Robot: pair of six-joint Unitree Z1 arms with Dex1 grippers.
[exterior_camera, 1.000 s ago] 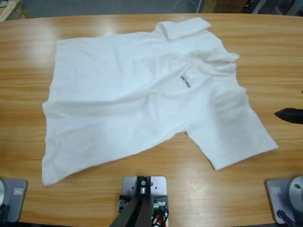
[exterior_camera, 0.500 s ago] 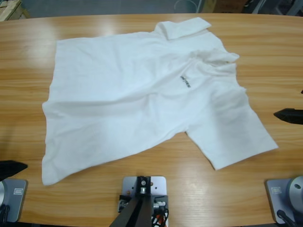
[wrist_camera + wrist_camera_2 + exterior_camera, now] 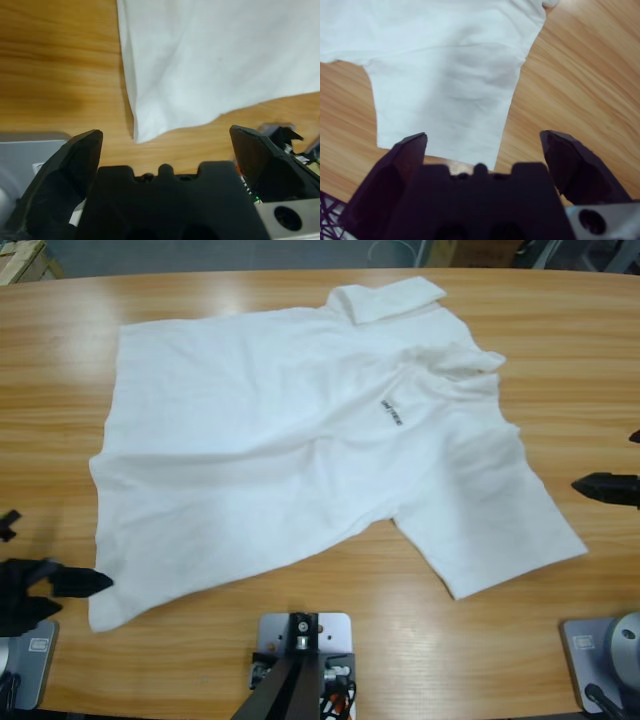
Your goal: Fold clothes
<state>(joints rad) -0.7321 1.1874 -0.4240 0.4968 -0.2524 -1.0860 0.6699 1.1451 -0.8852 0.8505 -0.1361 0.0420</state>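
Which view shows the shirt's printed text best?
The high view: the whole shirt lies spread on the table and the dark text sits near its middle. The left wrist view shows only a bottom corner of the shirt; the right wrist view only a sleeve. Neither shows the text.

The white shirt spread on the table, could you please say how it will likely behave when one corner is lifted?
The white shirt lies flat with soft creases, so it is probably floppy and will drape and trail. It looks thin, so likely light. On the smooth wooden table it may slide rather than stay put.
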